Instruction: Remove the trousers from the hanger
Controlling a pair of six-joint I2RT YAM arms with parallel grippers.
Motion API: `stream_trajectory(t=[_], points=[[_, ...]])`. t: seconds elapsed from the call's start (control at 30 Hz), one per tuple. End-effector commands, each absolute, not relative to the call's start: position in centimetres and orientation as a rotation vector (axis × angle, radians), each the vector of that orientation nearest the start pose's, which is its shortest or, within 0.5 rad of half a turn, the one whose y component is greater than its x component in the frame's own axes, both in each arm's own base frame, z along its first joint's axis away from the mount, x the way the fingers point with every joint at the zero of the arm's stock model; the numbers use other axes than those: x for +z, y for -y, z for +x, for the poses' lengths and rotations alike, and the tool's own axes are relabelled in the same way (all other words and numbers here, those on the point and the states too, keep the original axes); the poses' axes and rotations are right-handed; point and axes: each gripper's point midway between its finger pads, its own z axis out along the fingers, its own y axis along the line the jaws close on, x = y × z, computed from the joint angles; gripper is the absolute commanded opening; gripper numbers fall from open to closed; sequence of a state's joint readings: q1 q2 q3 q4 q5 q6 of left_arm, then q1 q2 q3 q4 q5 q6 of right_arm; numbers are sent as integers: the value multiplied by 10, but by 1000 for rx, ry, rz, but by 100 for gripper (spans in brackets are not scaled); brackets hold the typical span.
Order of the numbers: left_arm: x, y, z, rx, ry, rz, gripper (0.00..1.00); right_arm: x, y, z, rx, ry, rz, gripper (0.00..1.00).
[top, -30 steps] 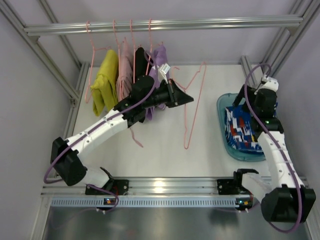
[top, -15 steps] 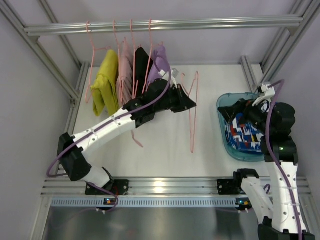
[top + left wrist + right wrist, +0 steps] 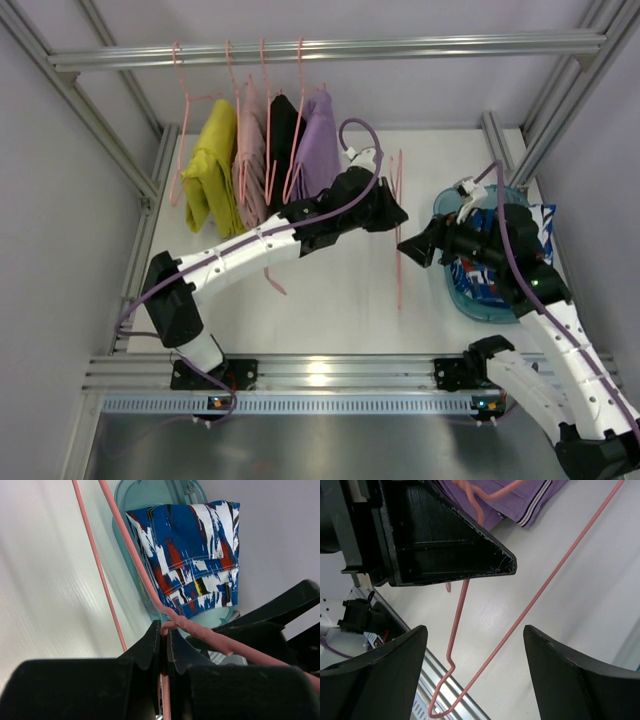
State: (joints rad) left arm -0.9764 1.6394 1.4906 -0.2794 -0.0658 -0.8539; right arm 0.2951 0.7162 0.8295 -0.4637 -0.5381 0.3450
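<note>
The trousers (image 3: 475, 280), blue with red and white patches, lie folded in a teal bin (image 3: 480, 312) on the right, partly hidden by my right arm. From the left wrist they (image 3: 192, 565) show clearly in that bin (image 3: 130, 510). My left gripper (image 3: 395, 215) is shut on a bare pink wire hanger (image 3: 398, 270) that hangs down over the table. Its jaws (image 3: 164, 630) pinch the hanger (image 3: 135, 565) near the hook. My right gripper (image 3: 415, 248) stands open just right of the hanger. In the right wrist view the gripper (image 3: 474, 635) frames the wire (image 3: 540, 595) without touching it.
A metal rail (image 3: 450, 45) crosses the back. From it hang a yellow garment (image 3: 210, 175), a pink one (image 3: 250, 150), a black one (image 3: 285, 135) and a purple one (image 3: 318, 140) on pink hangers. Frame posts stand at both sides.
My left arm has carried the bare hanger to the right, toward the bin. My right arm has left the bin and swung left to the hanger, its jaws narrowing a little.
</note>
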Motion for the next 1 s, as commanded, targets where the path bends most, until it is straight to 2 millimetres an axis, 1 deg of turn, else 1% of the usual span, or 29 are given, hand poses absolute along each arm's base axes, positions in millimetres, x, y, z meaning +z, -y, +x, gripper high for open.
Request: stream_trajectory(t=[0.0,0.1,0.13,0.23,0.33,0.37,0.4,0.43,0.47,0.5,0.57,0.6,0.63,0.67,0.73,0.77,0.83,0.87,0.93,0.97], points=[[302,436,280,-1097,-2092,35,0,262,-176,219,935,-1932,-280,77],[305,440,280,-1119,-2094,29,0,256,-184,219,975,-1939,-290,72],[303,443,279,-1124,-2100,29,0,258,-187,220,987,-1929,-294,71],[303,445,279,-1139,-2108,21,0,251,-194,218,1020,-1946,-307,66],[303,447,280,-1141,-2107,23,0,250,-201,215,1059,-1948,-322,54],[304,447,280,-1139,-2102,23,0,250,-202,213,1068,-1950,-331,40],[307,446,281,-1136,-2094,32,0,254,-202,213,1067,-1944,-337,31],[311,446,280,-1137,-2083,44,0,257,-203,211,1071,-1938,-347,19],[311,445,281,-1128,-2077,49,0,261,-203,208,1081,-1926,-362,0],[312,443,283,-1114,-2068,63,1,269,-204,207,1090,-1906,-369,0],[316,440,282,-1105,-2055,76,11,280,-205,202,1113,-1873,-390,0],[316,438,281,-1097,-2049,98,18,286,-204,200,1115,-1860,-391,0],[322,435,278,-1102,-2036,108,23,288,-204,200,1119,-1861,-383,0],[324,433,278,-1101,-2028,117,32,291,-201,200,1122,-1858,-362,0],[333,426,273,-1111,-1993,141,40,296,-198,200,1122,-1853,-344,0],[334,424,272,-1113,-1984,151,46,297,-194,200,1118,-1849,-328,0],[344,417,267,-1125,-1954,181,51,298,-189,201,1108,-1848,-308,0],[345,414,265,-1120,-1943,202,57,300,-187,201,1105,-1844,-306,0],[363,407,260,-1137,-1884,235,67,300,-182,203,1090,-1849,-283,0],[368,403,259,-1120,-1859,261,71,303,-181,204,1086,-1843,-279,0]])
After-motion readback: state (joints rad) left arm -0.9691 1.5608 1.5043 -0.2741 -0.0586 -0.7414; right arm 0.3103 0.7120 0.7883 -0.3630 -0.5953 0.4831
